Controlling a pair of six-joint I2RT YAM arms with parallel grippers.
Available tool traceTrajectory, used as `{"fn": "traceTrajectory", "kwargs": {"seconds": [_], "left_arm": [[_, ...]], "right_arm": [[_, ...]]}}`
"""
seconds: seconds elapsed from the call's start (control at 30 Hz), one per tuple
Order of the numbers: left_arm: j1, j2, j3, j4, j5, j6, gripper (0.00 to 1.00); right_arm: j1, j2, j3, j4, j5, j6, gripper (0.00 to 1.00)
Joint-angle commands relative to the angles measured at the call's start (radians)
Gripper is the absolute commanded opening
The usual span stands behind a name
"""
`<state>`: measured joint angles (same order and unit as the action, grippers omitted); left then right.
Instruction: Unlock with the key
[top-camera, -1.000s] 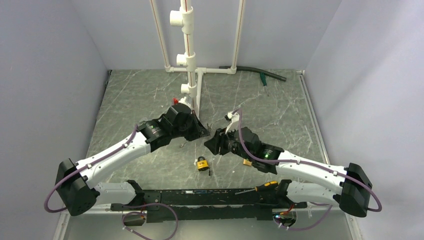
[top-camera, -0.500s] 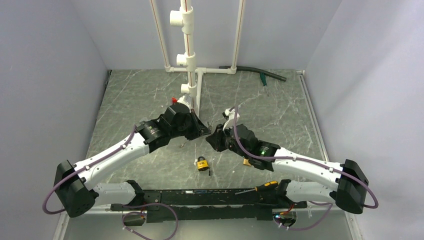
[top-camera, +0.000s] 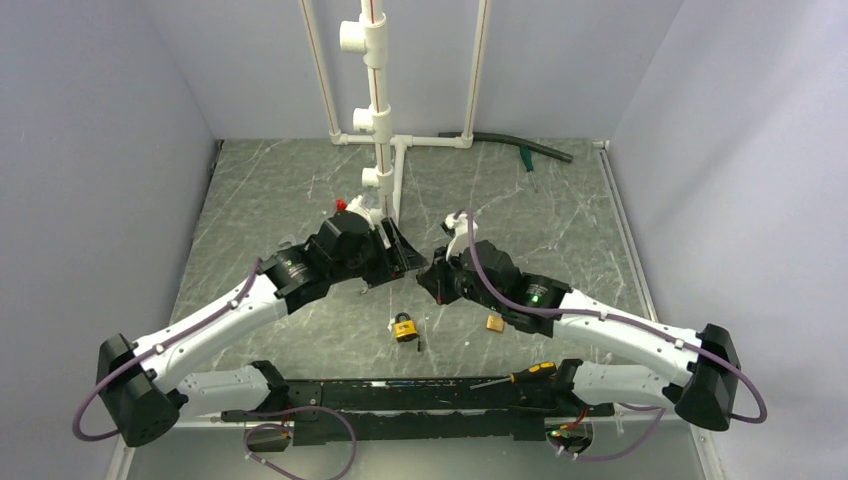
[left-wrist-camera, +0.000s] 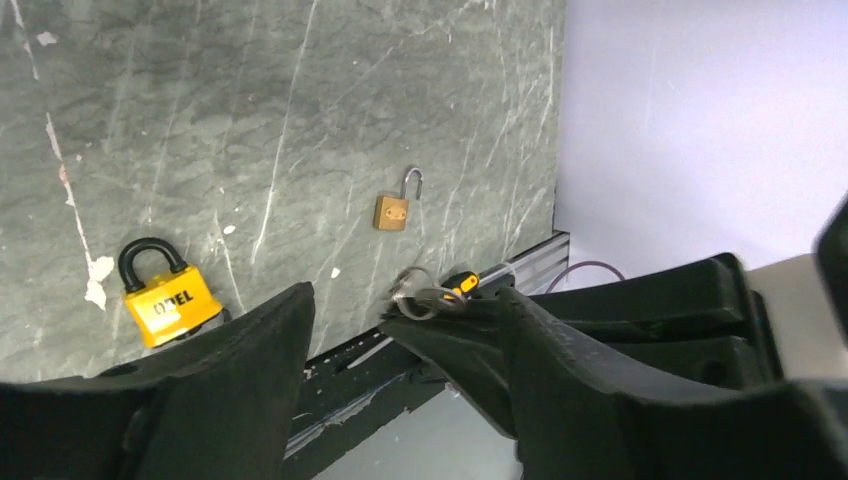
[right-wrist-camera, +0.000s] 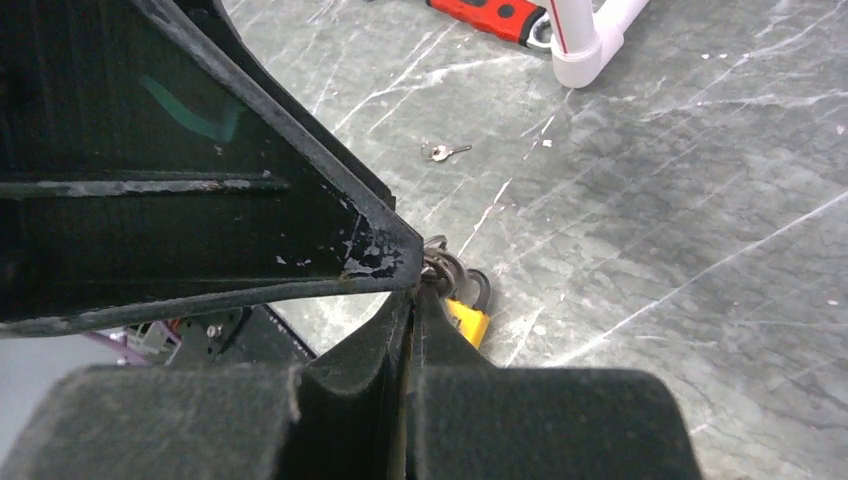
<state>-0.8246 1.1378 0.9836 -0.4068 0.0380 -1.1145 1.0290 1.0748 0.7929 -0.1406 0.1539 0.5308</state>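
A small silver key ring with the key (right-wrist-camera: 440, 268) sticks out from the tips of my right gripper (right-wrist-camera: 418, 290), which is shut on it. In the left wrist view the same key (left-wrist-camera: 418, 296) shows at the black tips between my left gripper's (left-wrist-camera: 400, 305) jaws, which stand open and apart from it. Both grippers meet above mid-table, left gripper (top-camera: 408, 262) against right gripper (top-camera: 428, 278). The yellow-and-black padlock (top-camera: 404, 327) lies on the table just below them, also seen as the padlock (left-wrist-camera: 170, 300) and the padlock (right-wrist-camera: 465, 315), shackle closed.
A small brass padlock (left-wrist-camera: 392, 210) with its shackle open lies right of the yellow one. A yellow-and-black screwdriver (top-camera: 515, 376) rests on the front rail. A pale tiny metal piece (right-wrist-camera: 443, 152) lies on the table. White PVC pipework (top-camera: 380, 130) stands behind, with a red tool (right-wrist-camera: 490, 15) at its foot.
My right gripper has closed on the key while my left gripper has opened and let it go. Both arms shifted slightly at the meeting point.
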Motion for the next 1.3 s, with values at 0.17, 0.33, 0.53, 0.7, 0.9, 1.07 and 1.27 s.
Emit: {"fn": "traceTrajectory", "kwargs": {"seconds": [0.17,0.33,0.53,0.7,0.9,1.07,1.27], "left_arm": [[-0.003,-0.149,-0.015,-0.161,-0.035,0.188,0.72],[-0.004,-0.319,-0.142,-0.054,0.055,0.362,0.68],[-0.003,-0.446,-0.316,0.197,0.382,0.462,0.57],[-0.005,-0.382,-0.351,0.443,0.637,0.482,0.58],[-0.008,-0.329,-0.297,0.487,0.751,0.554,0.49],[-0.007,-0.321,-0.245,0.396,0.767,0.602,0.44],[-0.007,-0.35,-0.268,0.38,0.771,0.593,0.43]], "right_arm": [[0.005,0.174,0.363,-0.573,-0.22,-0.071,0.0],[0.008,0.219,0.441,-0.714,-0.399,-0.073,0.0],[0.015,0.127,0.451,-0.664,-0.7,-0.138,0.0],[0.028,0.14,0.48,-0.743,-0.761,-0.195,0.0],[0.039,0.146,0.462,-0.74,-0.791,-0.204,0.0],[0.043,0.116,0.449,-0.719,-0.777,-0.192,0.0],[0.043,0.098,0.456,-0.725,-0.775,-0.2,0.0]]}}
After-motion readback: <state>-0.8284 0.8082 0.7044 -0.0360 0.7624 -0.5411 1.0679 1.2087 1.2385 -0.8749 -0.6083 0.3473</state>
